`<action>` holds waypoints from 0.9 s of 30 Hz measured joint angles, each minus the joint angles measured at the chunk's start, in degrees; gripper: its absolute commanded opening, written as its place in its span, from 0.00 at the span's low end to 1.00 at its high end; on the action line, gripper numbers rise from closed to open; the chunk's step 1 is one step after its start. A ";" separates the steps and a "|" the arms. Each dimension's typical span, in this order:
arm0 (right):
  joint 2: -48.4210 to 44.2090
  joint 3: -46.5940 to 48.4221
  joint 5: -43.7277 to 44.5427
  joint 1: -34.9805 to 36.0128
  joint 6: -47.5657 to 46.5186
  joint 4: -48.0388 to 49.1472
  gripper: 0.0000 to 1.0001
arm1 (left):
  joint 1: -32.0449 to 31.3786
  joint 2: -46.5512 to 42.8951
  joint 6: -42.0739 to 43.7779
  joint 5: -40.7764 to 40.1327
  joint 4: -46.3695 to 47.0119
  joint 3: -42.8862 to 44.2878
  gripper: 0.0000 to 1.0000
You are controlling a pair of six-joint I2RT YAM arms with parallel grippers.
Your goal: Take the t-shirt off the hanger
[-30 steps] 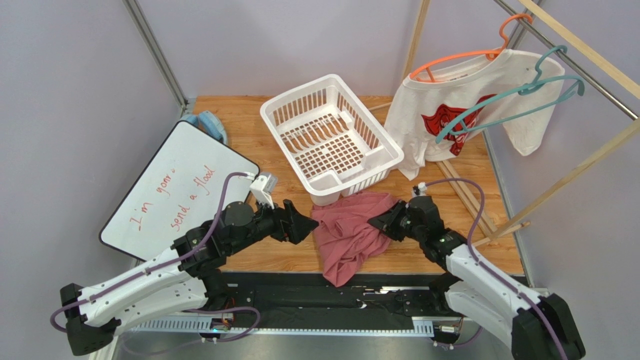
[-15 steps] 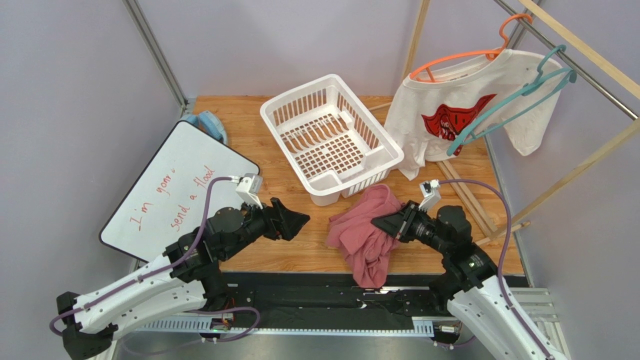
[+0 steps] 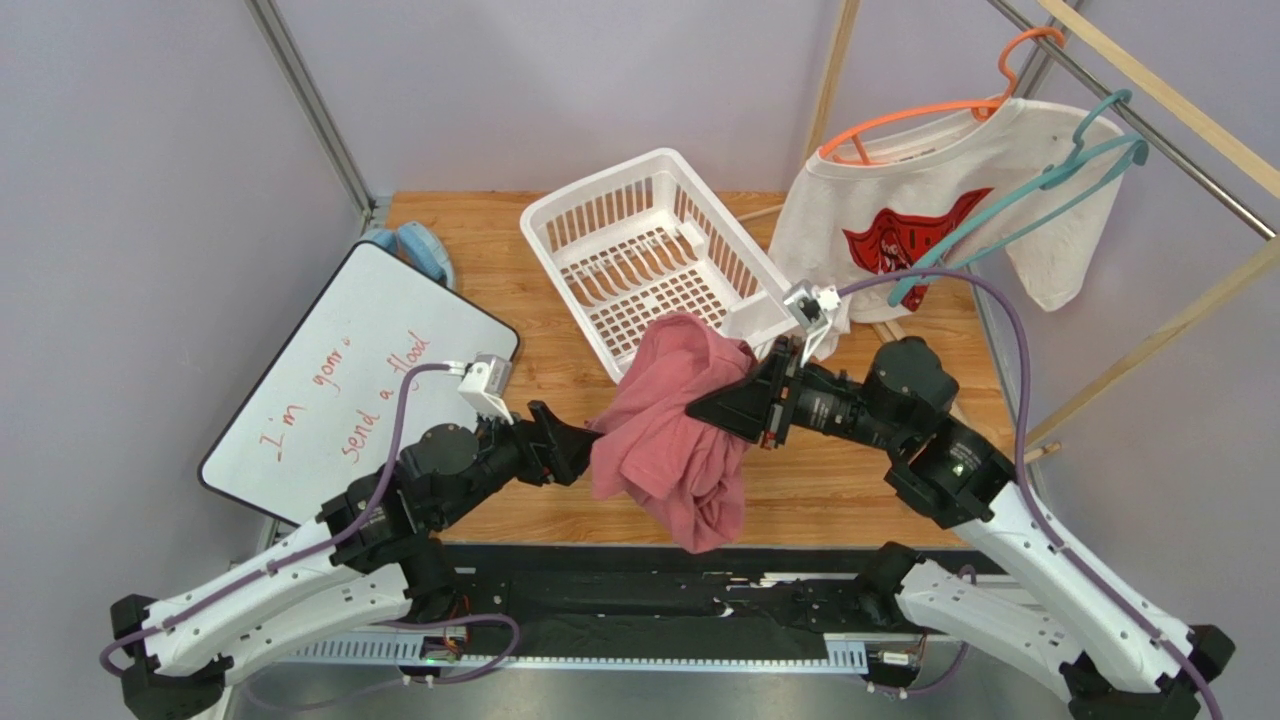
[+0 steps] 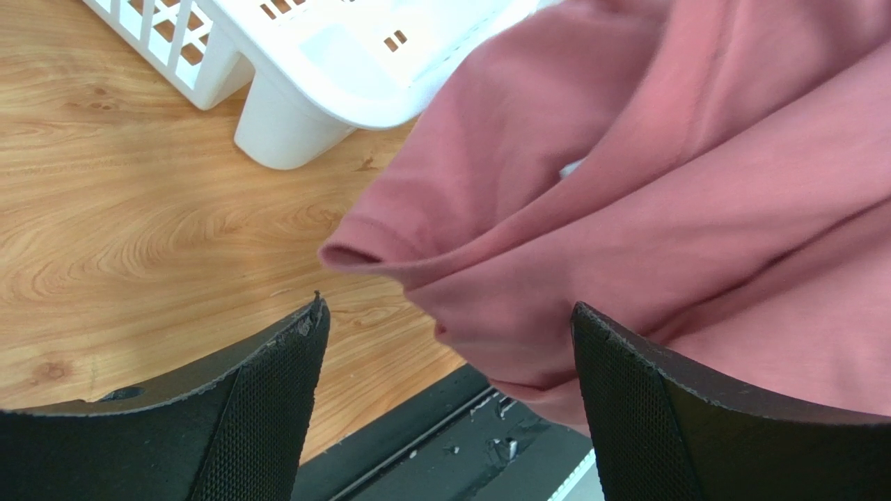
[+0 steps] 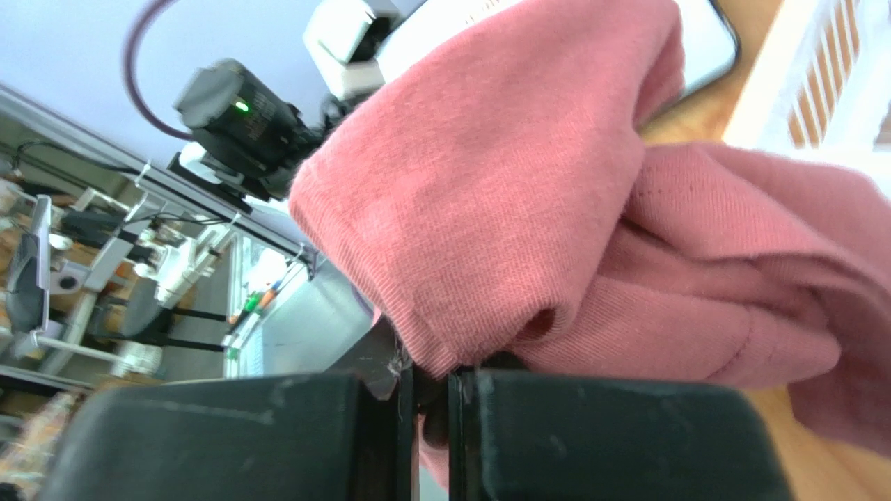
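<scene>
Your right end effector [image 3: 718, 408] pinches the t-shirt [image 3: 661, 435], seemingly soft and limp; the left end effector [image 3: 576, 447], spread, could take the fold just ahead.

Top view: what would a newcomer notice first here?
The red t-shirt hangs bunched at centre, pinched in the shut right gripper, just in front of the white basket. The open left gripper faces it from the left, a fold of cloth just ahead of its fingers. At upper right the teal hanger hangs bare in front of a white shirt on an orange hanger.
</scene>
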 measured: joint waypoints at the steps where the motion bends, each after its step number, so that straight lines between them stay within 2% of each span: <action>1: 1.73 2.73 1.55 1.68 -1.62 -0.13 0.00 | 0.00 -0.61 -0.09 -0.11 -0.26 -0.07 0.88; 6: 10.40 14.08 10.23 5.46 -8.39 -2.08 0.00 | 0.00 -4.79 -0.72 -1.40 -2.14 -0.20 0.88; 12: 27.08 30.77 31.04 5.51 -16.26 -8.85 0.00 | 0.00 -8.72 -1.77 -2.91 -3.91 -0.79 0.87; 17: 37.05 38.14 44.81 4.68 -22.51 -9.75 0.00 | 0.00 -8.70 -1.95 -3.41 -4.57 -1.20 0.87; 21: 44.13 43.87 49.83 3.26 -24.94 -9.38 0.00 | 0.00 -7.98 -1.95 -3.28 -4.76 -1.20 0.87; 27: 51.47 45.18 50.56 1.53 -24.96 -8.22 0.00 | 0.00 -8.11 -1.95 -3.19 -5.92 -1.20 0.87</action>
